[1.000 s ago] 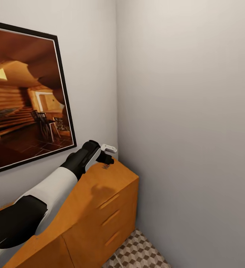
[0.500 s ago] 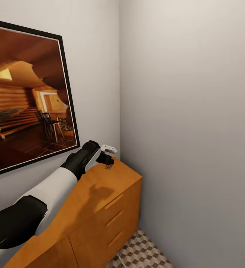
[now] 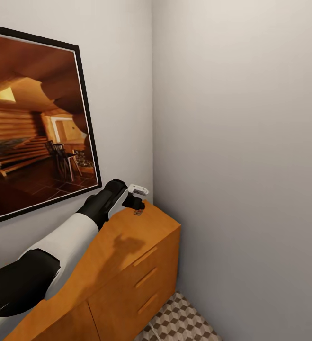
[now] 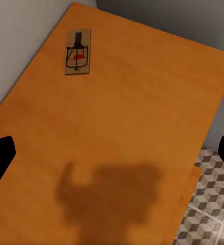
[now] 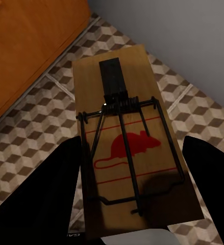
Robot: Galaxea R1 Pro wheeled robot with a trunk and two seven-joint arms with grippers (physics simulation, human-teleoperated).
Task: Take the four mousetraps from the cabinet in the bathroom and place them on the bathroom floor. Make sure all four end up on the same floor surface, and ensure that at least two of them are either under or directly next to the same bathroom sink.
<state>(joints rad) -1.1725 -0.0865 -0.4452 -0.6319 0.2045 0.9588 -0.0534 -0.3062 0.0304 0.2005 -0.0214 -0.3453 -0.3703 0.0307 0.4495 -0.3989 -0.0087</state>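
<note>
Resting flat on the cabinet [image 4: 137,127] top: one mousetrap [image 4: 78,52], a small wooden slab with dark wire parts and a red mark, lying near the cabinet's back corner close to the wall; in the head view it shows as a tiny dark item [image 3: 138,212] at about 12 o'clock on the cabinet top, just below the left end effector.

Second mousetrap [image 5: 134,148]: wooden slab with black spring bar, wire frame and a red mouse print, seen close in the right wrist view, sitting between the two dark fingers [image 5: 45,199] of the right end effector [image 5: 137,204]. Fingers flank the slab's long edges at its near end and appear closed on it; exact contact hard to tell. Slab hangs above the bathroom floor [image 5: 35,127], cube-patterned tiles, with the cabinet's orange-brown side at about 10 o'clock and a grey wall [image 5: 193,41] at about 2 o'clock.

Left end effector [image 4: 112,153]: fingers spread wide, black tips at either edge of the wrist view, nothing between them, poised over the bare cabinet top, which carries its shadow. In the head view [image 3: 136,199] it hovers over the cabinet's far end.

Surroundings: cabinet with three slot-handled drawer fronts [image 3: 144,279]; framed picture [image 3: 32,123] of a log interior on the wall at 9 o'clock; patterned floor [image 3: 179,324] at 6 o'clock.
</note>
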